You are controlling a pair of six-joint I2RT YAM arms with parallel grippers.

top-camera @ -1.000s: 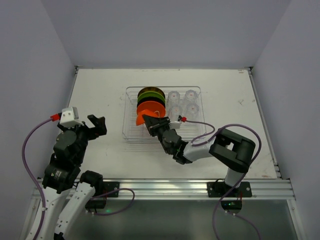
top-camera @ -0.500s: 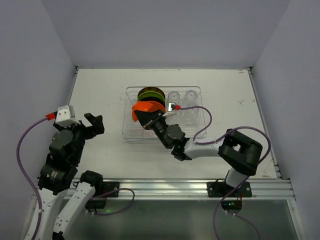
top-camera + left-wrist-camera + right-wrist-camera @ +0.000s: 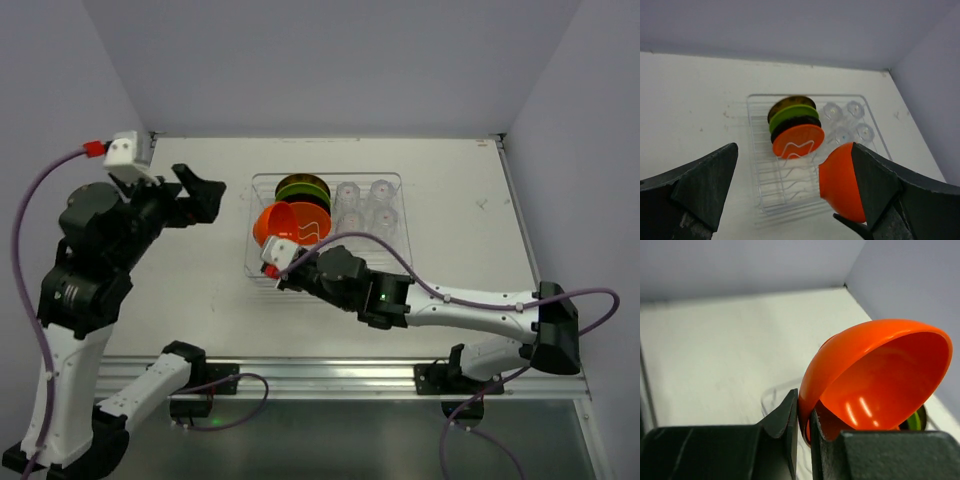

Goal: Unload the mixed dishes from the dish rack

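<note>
My right gripper [image 3: 284, 250] is shut on the rim of the small glossy orange bowl [image 3: 277, 221], one finger inside and one outside [image 3: 804, 416]. The bowl [image 3: 879, 374] hangs tilted in the air over the left near part of the clear dish rack [image 3: 256, 266]. It also shows in the left wrist view [image 3: 842, 183]. Standing in the rack [image 3: 771, 186] are the orange plate [image 3: 799, 141], black plate [image 3: 788, 126], lime green plate [image 3: 792, 114] and yellow-brown plate [image 3: 788, 102]. Several clear cups [image 3: 365, 205] stand in its right part. My left gripper [image 3: 200, 190] is open and empty, raised left of the rack.
White tabletop [image 3: 190, 290] with grey walls on three sides. A metal rail [image 3: 380, 378] runs along the near edge. My right arm [image 3: 470, 305] stretches high across the table in front of the rack, its cable looping over the rack's near side.
My right gripper has lifted the orange bowl up and to the left, away from the plates. My left arm has risen and swung toward the rack, jaws still open.
</note>
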